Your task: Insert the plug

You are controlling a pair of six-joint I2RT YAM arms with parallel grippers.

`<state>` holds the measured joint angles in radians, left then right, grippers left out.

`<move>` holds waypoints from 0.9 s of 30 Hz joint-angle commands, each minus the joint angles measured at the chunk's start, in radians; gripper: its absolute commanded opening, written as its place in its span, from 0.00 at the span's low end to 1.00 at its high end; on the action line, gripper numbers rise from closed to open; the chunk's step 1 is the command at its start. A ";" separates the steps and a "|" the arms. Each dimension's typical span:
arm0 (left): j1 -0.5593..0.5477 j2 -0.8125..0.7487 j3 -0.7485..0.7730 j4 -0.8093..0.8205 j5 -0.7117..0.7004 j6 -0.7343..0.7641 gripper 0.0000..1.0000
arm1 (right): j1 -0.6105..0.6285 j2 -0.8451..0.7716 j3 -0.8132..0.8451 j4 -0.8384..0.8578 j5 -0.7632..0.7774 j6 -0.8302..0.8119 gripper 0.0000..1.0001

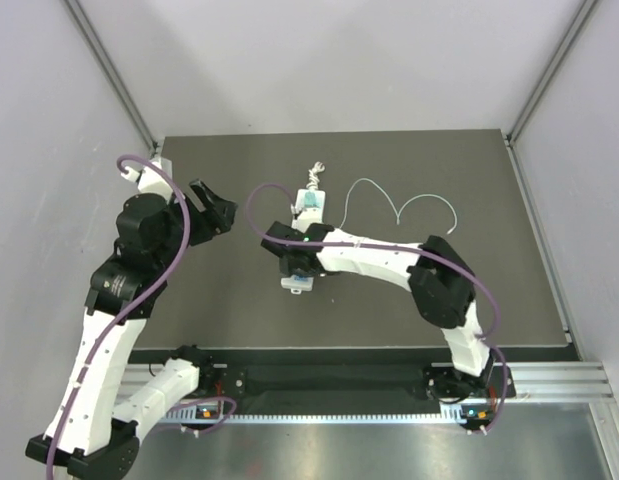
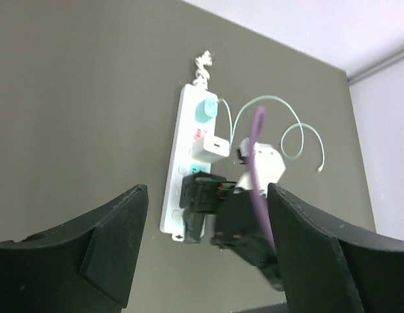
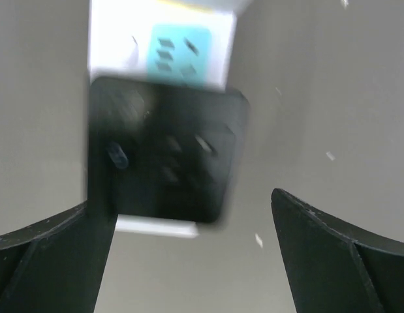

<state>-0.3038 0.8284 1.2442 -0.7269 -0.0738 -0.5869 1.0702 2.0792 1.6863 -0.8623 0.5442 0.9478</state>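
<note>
While its fingers are standing apart and holding nothing, the right gripper (image 3: pixel 188 203) is hovering over a blurred black block (image 3: pixel 164 160) at the near end of the power strip (image 2: pixel 177 171). Farther along, a white block (image 2: pixel 215 149) is sitting on the strip. The plug (image 2: pixel 205 109) is resting on the strip's far end, its cable (image 2: pixel 275 100) looping rightward across the table (image 1: pixel 469 300). Off left, the left gripper (image 2: pixel 207 190) is hanging with fingers spread wide.

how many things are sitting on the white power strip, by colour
teal plug: 1
white block: 1
black block: 1
total: 3
</note>
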 commanded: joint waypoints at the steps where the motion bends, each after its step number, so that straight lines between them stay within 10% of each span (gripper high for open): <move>1: -0.003 -0.014 -0.017 0.009 0.068 0.025 0.78 | -0.018 -0.192 -0.065 0.018 -0.076 -0.090 0.98; 17: -0.003 -0.083 -0.241 0.142 0.414 0.174 0.80 | -0.246 -1.127 -0.738 0.358 -0.328 -0.377 1.00; 27: -0.003 -0.124 -0.336 0.222 0.525 0.196 0.94 | -0.262 -1.398 -0.895 0.391 -0.323 -0.299 1.00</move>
<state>-0.3042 0.7261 0.9131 -0.5858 0.3988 -0.4232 0.8196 0.7021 0.7898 -0.5354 0.2249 0.6159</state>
